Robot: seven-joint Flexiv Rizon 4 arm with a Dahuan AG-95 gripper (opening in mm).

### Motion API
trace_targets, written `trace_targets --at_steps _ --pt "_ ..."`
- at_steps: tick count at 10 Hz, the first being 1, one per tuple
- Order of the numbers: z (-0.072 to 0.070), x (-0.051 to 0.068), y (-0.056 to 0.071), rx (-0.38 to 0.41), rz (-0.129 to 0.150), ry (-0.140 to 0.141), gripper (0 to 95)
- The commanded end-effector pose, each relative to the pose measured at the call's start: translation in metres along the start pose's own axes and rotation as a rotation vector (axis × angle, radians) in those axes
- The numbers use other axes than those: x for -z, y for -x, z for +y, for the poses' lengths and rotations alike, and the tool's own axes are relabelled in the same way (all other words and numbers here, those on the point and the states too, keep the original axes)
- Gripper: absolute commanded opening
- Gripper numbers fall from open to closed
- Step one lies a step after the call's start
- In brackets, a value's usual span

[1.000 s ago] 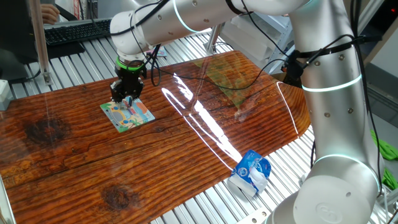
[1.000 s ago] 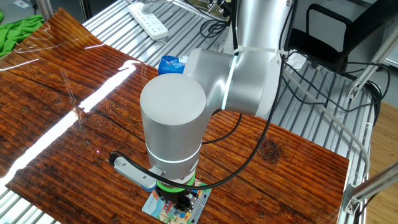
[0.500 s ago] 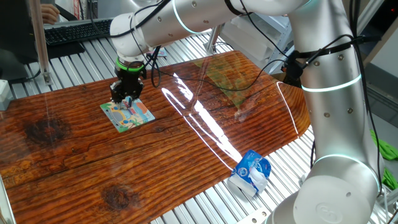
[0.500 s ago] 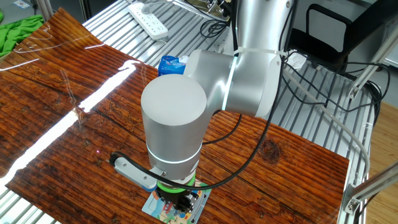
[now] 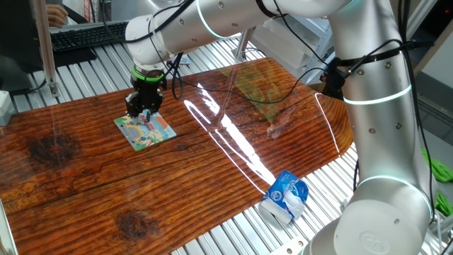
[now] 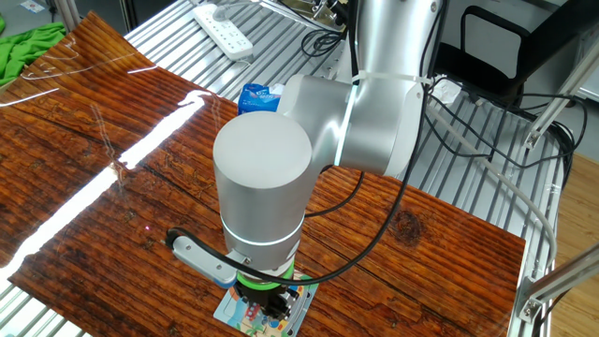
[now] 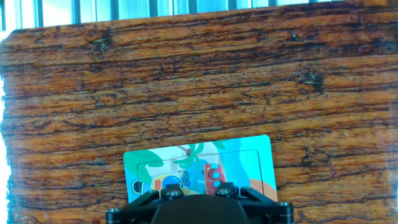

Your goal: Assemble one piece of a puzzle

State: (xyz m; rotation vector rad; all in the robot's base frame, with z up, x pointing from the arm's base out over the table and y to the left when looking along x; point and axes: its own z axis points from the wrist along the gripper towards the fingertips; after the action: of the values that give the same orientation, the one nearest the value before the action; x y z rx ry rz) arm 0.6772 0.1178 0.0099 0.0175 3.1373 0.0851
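The puzzle (image 5: 145, 132) is a small square board with a light blue, green and orange cartoon, lying flat on the wooden table at the left. My gripper (image 5: 145, 115) points straight down with its fingertips at the board's far edge, touching it or just above it. In the other fixed view the arm hides most of the puzzle (image 6: 281, 326) and the gripper (image 6: 267, 307). In the hand view the puzzle (image 7: 199, 163) lies just beyond the black gripper body (image 7: 198, 208), which hides the fingertips. I cannot tell whether a piece is held.
A crumpled blue-and-white packet (image 5: 285, 196) lies on the metal slats near the table's front right edge and shows in the other fixed view (image 6: 257, 95). A faint green picture board (image 5: 258, 85) lies near the middle of the table's far side. A power strip (image 6: 223, 28) and a green cloth (image 6: 28, 47) lie beyond the table.
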Motion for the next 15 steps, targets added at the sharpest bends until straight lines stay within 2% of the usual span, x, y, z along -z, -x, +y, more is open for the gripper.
trace_targets --at_steps 1,10,11,12,14,15 --pt "-0.0002 -0.0007 -0.0009 0.0 -0.003 -0.005 0.0" --pt "-0.0004 -0.0017 -0.0023 -0.022 0.0 -0.004 0.0" --pt "-0.0004 -0.0017 -0.0023 -0.024 0.002 -0.005 19.0" --pt "-0.0004 -0.0017 -0.0023 -0.028 0.007 -0.005 19.0" --pt "-0.0004 -0.0017 -0.0023 -0.033 0.008 -0.006 57.0" --pt "-0.0004 -0.0017 -0.0023 -0.035 0.009 -0.006 57.0"
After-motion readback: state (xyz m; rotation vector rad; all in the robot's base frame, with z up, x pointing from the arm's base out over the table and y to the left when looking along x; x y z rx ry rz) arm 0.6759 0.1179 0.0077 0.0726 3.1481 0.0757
